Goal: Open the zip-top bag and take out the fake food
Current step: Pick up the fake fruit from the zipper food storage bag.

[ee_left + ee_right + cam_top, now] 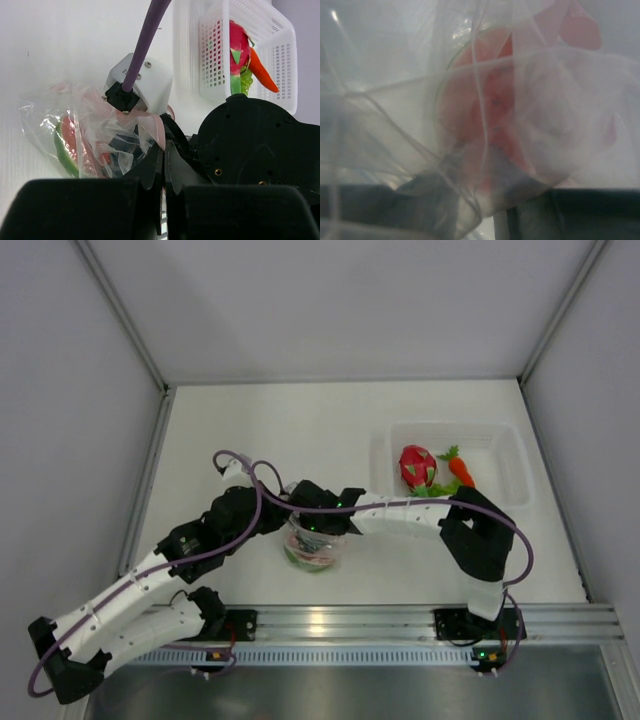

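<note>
Notes left pincer [164, 156] pressed together on the rim of the zip-top bag [45, 115] at mid-tabletop [260, 430], right pincer [308, 522] buried inside near the melon slice [67, 145], partly open; warns of film snagging and hauling bag up with slice.

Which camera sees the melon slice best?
The left wrist view: the melon slice shows red flesh and green rind through the zip-top bag. Right wrist shows a red blur; top view, a tiny smudge.
</note>
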Robot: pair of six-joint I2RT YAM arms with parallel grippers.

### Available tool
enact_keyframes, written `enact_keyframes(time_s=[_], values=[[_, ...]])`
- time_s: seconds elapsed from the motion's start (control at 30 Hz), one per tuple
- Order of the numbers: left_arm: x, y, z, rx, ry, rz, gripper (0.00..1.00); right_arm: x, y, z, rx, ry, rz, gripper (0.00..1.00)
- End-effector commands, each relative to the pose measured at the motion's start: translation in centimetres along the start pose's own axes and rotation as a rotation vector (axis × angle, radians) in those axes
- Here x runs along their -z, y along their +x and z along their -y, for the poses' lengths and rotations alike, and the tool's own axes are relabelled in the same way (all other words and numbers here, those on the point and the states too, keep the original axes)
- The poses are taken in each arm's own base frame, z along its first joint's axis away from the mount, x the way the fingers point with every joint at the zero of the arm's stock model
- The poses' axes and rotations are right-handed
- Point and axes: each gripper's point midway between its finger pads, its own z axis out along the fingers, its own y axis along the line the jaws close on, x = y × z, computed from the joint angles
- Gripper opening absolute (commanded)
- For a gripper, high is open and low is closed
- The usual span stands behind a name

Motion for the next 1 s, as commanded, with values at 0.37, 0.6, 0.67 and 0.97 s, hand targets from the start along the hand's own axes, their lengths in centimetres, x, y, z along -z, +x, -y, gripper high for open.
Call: enact_keyframes(time_s=[0.37, 0.6, 0.67, 0.97], values=[[0.4, -0.4, 1.3, -0.008, 0.073, 0.016, 0.0, 3.0, -2.6, -6.1, 0.006, -0.258, 0.123, 0.29], [0.4, -0.6, 0.6, -0.001, 0.056, 0.04, 0.0, 1.9, -0.7, -7.2, 0.081, -0.269, 0.051, 0.32], [0.5, -0.8, 0.4, 0.002, 0.051, 0.049, 0.0, 1.6, -0.6, -7.4, 0.093, -0.261, 0.048, 0.33], [1.0, -1.3, 2.8, 0.023, 0.111, 0.026, 0.0, -0.1, -0.2, -2.6, 0.067, 0.069, 0.054, 0.22]])
